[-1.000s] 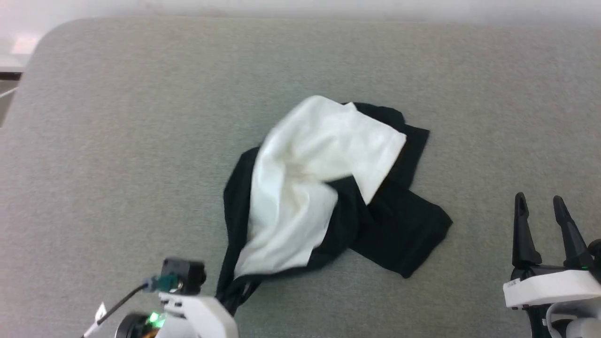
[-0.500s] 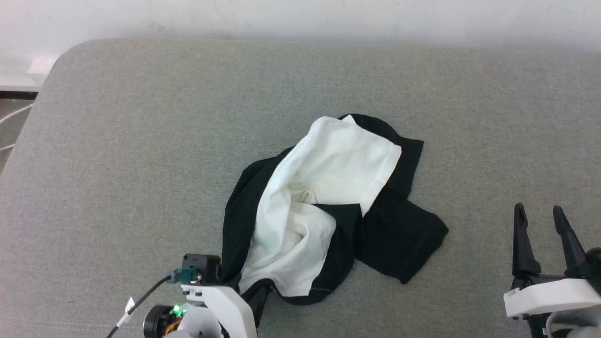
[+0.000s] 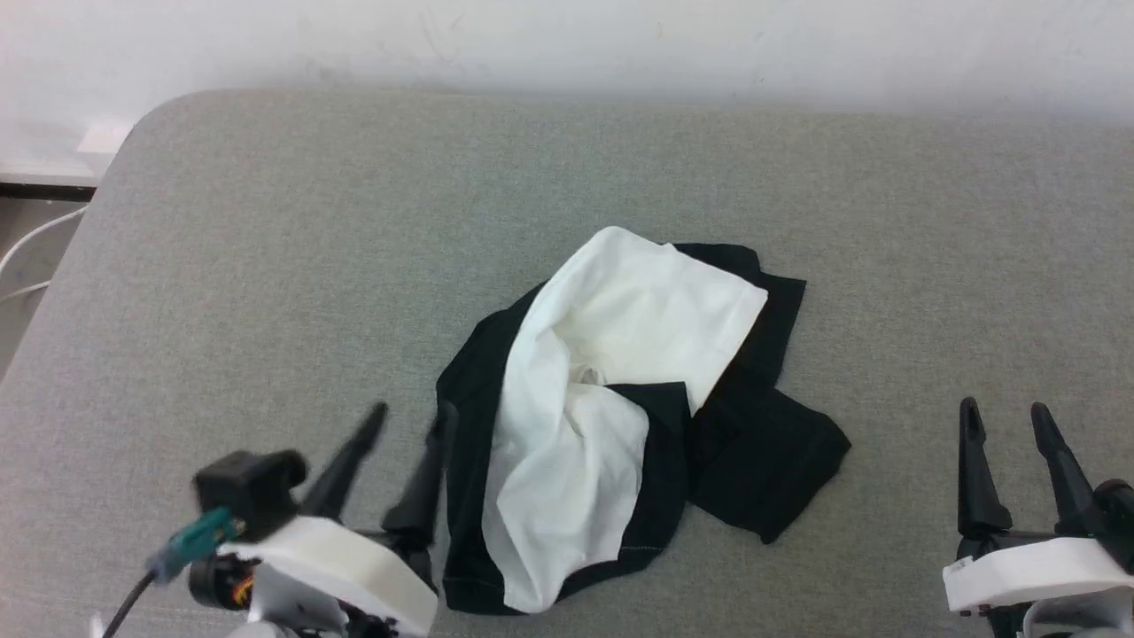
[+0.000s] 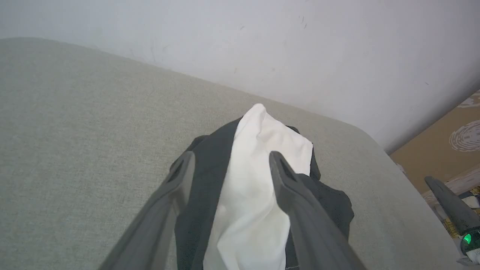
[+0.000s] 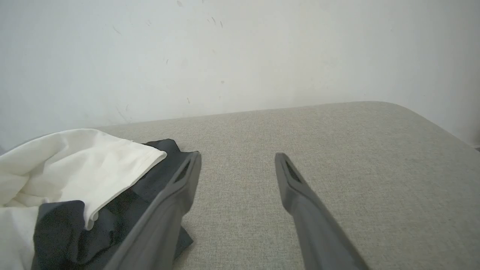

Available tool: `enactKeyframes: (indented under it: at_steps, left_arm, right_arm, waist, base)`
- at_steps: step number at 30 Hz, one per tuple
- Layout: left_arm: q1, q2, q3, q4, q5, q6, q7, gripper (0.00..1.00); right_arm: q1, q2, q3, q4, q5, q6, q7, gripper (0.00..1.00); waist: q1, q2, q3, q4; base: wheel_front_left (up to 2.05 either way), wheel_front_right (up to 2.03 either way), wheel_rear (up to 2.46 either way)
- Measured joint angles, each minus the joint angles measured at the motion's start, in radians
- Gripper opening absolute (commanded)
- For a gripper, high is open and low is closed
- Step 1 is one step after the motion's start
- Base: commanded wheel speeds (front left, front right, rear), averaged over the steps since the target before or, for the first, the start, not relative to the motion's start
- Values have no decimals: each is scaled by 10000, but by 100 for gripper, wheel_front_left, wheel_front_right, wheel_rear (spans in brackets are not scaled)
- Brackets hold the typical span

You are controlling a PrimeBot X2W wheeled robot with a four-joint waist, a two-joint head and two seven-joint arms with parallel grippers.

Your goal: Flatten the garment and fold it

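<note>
The garment [image 3: 620,408], a white-bodied T-shirt with black sleeves and black edges, lies crumpled in a heap near the middle of the grey padded surface [image 3: 266,266]. My left gripper [image 3: 413,420] is open just left of the heap's black near-left edge, holding nothing. In the left wrist view the garment [image 4: 255,180] lies beyond and between the spread fingers [image 4: 176,187]. My right gripper [image 3: 1001,416] stands open at the lower right, well clear of the cloth. The right wrist view has the garment [image 5: 75,168] at its left, beside the left finger [image 5: 180,187].
A pale wall [image 3: 567,35] runs along the far edge of the padded surface. The surface's rounded far-left corner [image 3: 151,115] drops to a floor with a white cable [image 3: 27,248]. Bare grey padding surrounds the heap on all sides.
The left gripper has let go of the garment's near-left edge and now stands open to its left. The cloth has settled in a crumpled heap. The head camera tilted, shifting the whole picture.
</note>
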Motion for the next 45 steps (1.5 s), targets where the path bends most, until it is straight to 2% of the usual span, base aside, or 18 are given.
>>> enactKeyframes:
  at_steps: [4,6,8,10,15,19,22,24,28,34,36,38,41,45]
  left_arm:
    - [159,-487,439,165,1083,278,-1875,100]
    - [186,-951,897,280,1733,453,-2169,100]
    - [294,-1231,1323,403,2955,470,-2196,100]
    - [540,-1772,1987,414,3975,518,-2203,100]
    - [1603,-3246,3459,550,5047,-196,-2203,100]
    - [1995,-4031,4284,575,5632,-1124,-2203,100]
    - [2095,-4360,4608,640,6082,-1703,-2203,100]
    - [2166,-4514,4796,731,6276,-1975,-2203,100]
    - [2172,-4721,5043,815,6456,-2341,-2203,100]
    - [2165,-4817,5024,1060,6518,-2679,-2203,100]
    - [2164,-4821,4982,1158,6493,-2736,-2203,100]
    - [2155,-4823,4901,1179,6370,-2736,-2205,100]
    - [2150,-4828,4792,1216,6291,-2732,-2203,100]
    - [2104,-4832,4709,1312,6218,-2731,-2203,100]
  right_arm:
    - [-2,2,6,4,-4,0,0,100]
    - [1,-2,-33,2,-6,0,0,100]
    - [2,-2,-44,-6,-6,0,0,100]
    - [1,2,-77,-50,-8,0,0,100]
    - [-11,0,-132,-217,245,0,0,100]
    - [-50,-12,-8,-368,508,0,0,100]
    - [-176,-27,688,-58,508,0,148,100]
    - [-412,31,1118,40,284,0,788,100]
    - [-1187,-107,1908,4,-96,0,2989,100]
    - [-1666,-1482,3012,282,-65,0,6646,100]
    - [-1730,-1829,3260,328,-42,0,7488,100]
    - [-1825,-2288,3818,284,35,6,8025,100]
    - [-2040,-2673,4188,322,86,2,8251,100]
    - [-2378,-2805,4487,780,211,2,8426,100]
  waist:
    - [1,0,-30,-34]
    - [0,0,-37,-64]
    - [2,0,-35,-98]
    - [1,0,-26,-115]
    - [1,0,-45,-139]
    - [1,0,-77,-42]
    - [1,0,-98,75]
    - [1,0,-112,150]
    - [1,0,-106,288]
    - [1,0,-21,565]
    - [1,0,19,669]
    - [1,0,71,778]
    - [1,0,166,950]
    - [1,0,341,1136]
  base:
    - [0,0,0]
    - [0,0,0]
    - [0,0,0]
    - [0,0,0]
    - [0,0,0]
    - [0,0,0]
    - [0,0,0]
    - [0,0,0]
    - [0,0,0]
    - [0,0,0]
    - [0,0,0]
    - [0,0,0]
    - [0,0,0]
    - [0,0,0]
